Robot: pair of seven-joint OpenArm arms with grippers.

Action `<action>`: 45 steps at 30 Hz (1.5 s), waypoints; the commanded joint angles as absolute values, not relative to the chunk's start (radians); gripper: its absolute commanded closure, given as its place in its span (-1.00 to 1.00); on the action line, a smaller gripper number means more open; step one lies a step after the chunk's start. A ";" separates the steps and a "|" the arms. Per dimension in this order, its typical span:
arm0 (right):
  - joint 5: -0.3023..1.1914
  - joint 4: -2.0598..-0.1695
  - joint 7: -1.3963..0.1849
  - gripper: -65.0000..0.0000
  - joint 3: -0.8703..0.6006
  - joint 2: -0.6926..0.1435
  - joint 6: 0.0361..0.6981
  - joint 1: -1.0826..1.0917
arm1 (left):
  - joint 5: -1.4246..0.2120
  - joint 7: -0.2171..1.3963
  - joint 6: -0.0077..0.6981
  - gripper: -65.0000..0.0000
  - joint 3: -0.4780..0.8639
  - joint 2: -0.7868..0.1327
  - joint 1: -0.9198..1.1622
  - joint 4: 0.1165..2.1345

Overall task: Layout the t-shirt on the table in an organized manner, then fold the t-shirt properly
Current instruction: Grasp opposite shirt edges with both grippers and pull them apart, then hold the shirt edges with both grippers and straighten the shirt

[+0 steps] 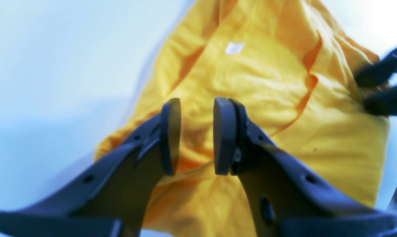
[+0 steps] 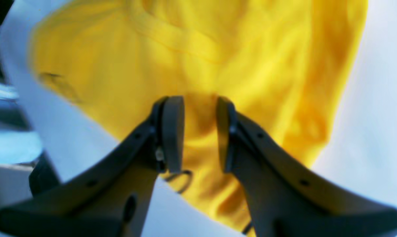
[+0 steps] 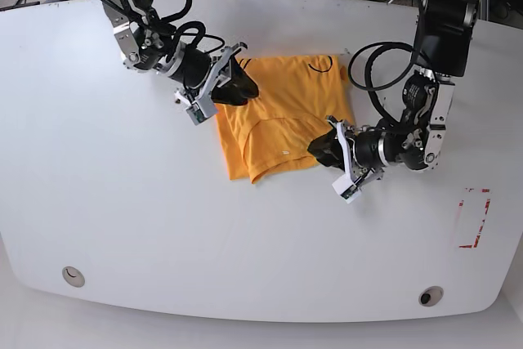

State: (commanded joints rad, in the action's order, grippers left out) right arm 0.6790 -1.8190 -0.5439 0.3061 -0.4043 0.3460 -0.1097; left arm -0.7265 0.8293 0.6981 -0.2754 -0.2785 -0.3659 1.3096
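Item: t-shirt (image 3: 282, 116), partly folded, mid-tabletop (image 3: 122, 226). My left gripper (image 3: 327, 151) at its 4 o'clock corner, right gripper (image 3: 237, 87) at 10 o'clock; both spread (poised for opposite edges, I judge).

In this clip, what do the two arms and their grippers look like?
Both arms are black and silver with looped black cables. The left gripper and right gripper each have two dark angular fingers with flat, rounded pads. White mounts sit near both wrists.
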 joint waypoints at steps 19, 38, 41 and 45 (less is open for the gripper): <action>0.679 -1.437 -0.628 -0.50 0.288 -0.283 0.344 0.225 | -0.817 0.891 0.698 0.52 -0.062 -0.386 -0.117 1.584; 0.670 -1.236 -0.607 -0.19 0.288 -0.211 0.483 0.283 | -0.817 0.891 0.698 0.52 -0.021 -0.404 -0.031 1.596; 0.670 -1.236 -0.596 -0.19 0.289 -0.211 0.483 0.283 | -0.817 0.891 0.698 0.52 -0.021 -0.404 -0.031 1.596; 0.670 -1.236 -0.591 0.07 0.289 -0.211 0.483 0.283 | -0.817 0.891 0.698 0.52 -0.021 -0.404 -0.031 1.596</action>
